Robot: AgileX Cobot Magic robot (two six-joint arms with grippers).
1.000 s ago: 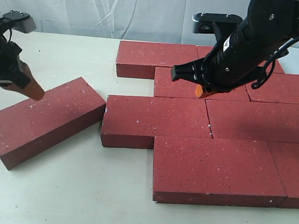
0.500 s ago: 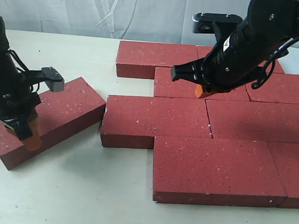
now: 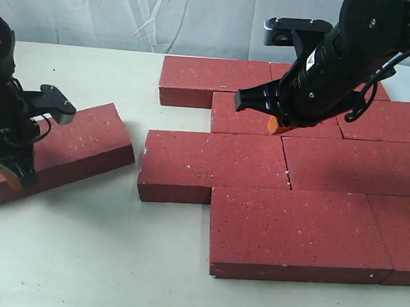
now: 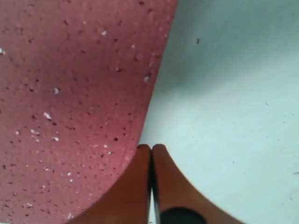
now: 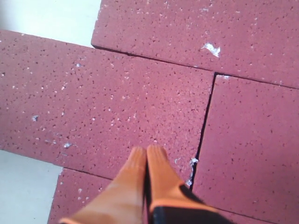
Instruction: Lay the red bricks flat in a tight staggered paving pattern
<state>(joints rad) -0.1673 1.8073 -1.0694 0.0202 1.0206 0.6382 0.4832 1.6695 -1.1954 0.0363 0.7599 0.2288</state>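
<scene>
One loose red brick (image 3: 73,142) lies flat on the table at the left, a small gap from the paved group. My left gripper (image 3: 12,176) is shut and empty, its tips down at the brick's near-left edge. In the left wrist view the gripper (image 4: 152,147) touches the edge of that brick (image 4: 70,93). Several red bricks (image 3: 215,164) lie flat in staggered rows on the right. Above their second row hovers my right gripper (image 3: 280,125), shut and empty. The right wrist view shows it (image 5: 148,149) over a brick (image 5: 117,102) beside a joint.
A pale table (image 3: 80,257) carries everything, with bare surface in front of and behind the loose brick. A white cloth backdrop (image 3: 130,10) hangs behind. The right arm's black body (image 3: 336,64) looms over the back rows of the paving.
My left gripper came down from the far left to the loose brick's near-left end. The brick turned closer to parallel with the rows, and its right end left the paving. The right arm stayed still.
</scene>
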